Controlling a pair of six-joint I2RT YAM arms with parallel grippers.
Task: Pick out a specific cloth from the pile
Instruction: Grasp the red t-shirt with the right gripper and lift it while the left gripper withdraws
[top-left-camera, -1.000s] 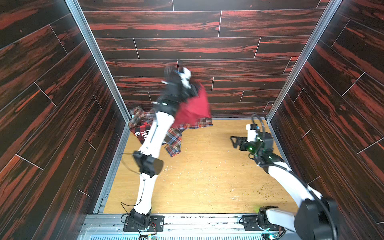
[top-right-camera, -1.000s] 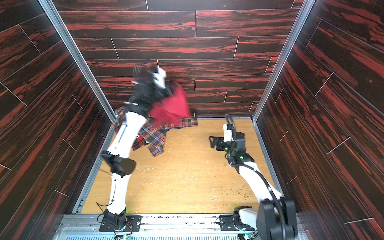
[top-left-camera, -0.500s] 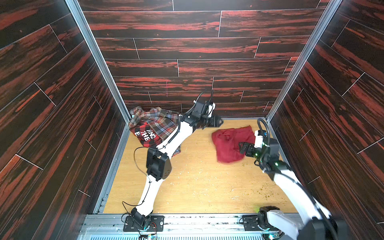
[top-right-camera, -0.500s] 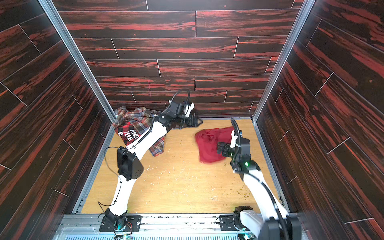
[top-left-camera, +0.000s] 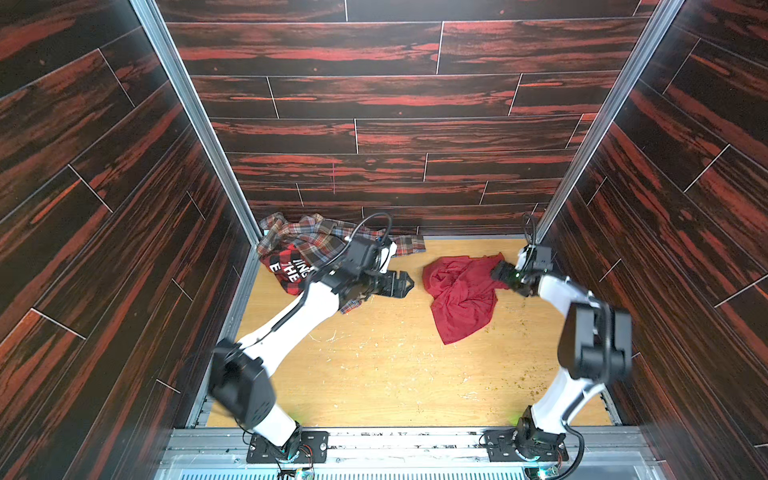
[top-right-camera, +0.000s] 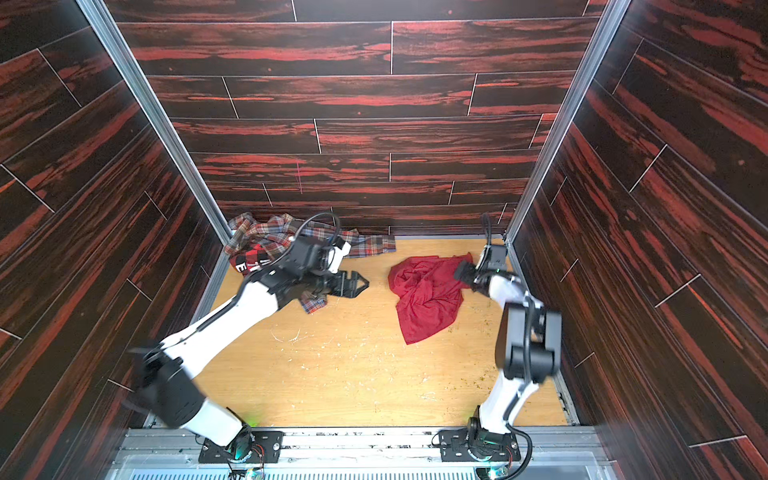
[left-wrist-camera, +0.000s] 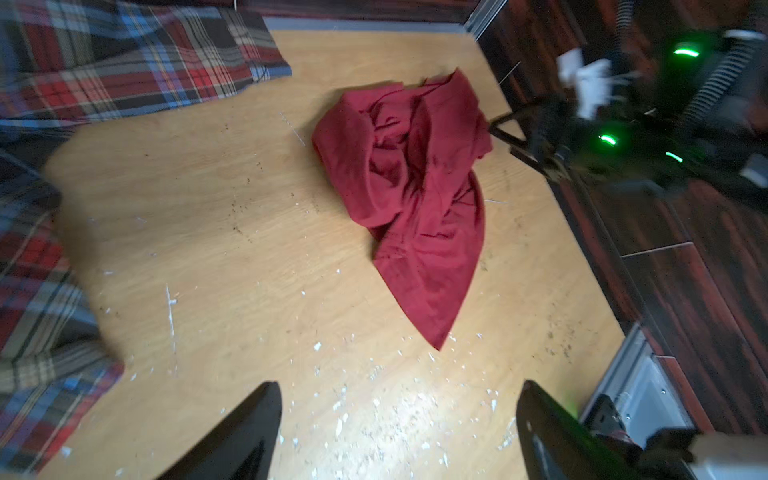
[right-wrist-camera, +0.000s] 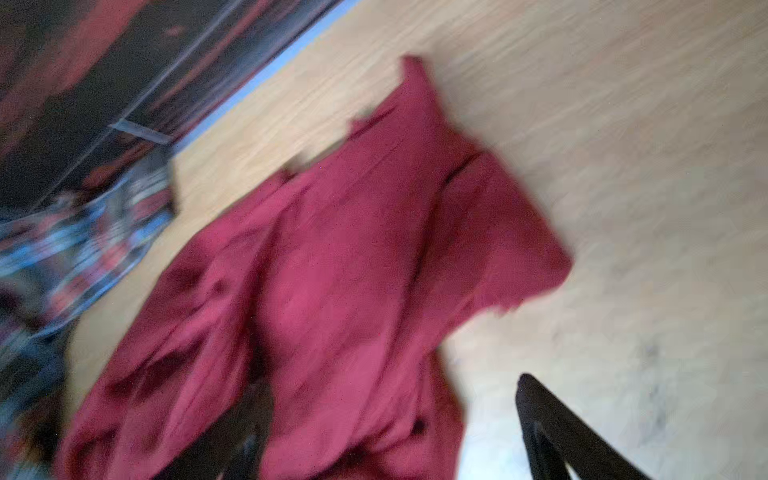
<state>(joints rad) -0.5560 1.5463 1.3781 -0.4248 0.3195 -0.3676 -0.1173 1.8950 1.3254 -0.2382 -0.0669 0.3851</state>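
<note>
Holding: nothing in either. The left gripper (top-left-camera: 398, 285) hangs over bare boards with jaws spread wide and empty. The right gripper (top-left-camera: 501, 272) also stands agape at the far edge of the dark-red cloth (top-left-camera: 461, 299); its blurred wrist view shows fabric lying by its fingers, not pinched.
Cloth: crumpled on the wooden floor (top-left-camera: 374, 374), right half, well apart from the pile (top-left-camera: 303, 253).
Why so: lying alone, it reads as singled out; the task looks all but done.
Pile: plaid shirt (top-left-camera: 316, 235) and checked garment (top-left-camera: 286, 266) with white letters, bunched in the far left corner under the left arm.
In the way: the side wall (top-left-camera: 648, 291) crowds the right gripper; a plaid sleeve reaches towards the cloth without touching; crumbs (left-wrist-camera: 374, 399) litter the floor.
</note>
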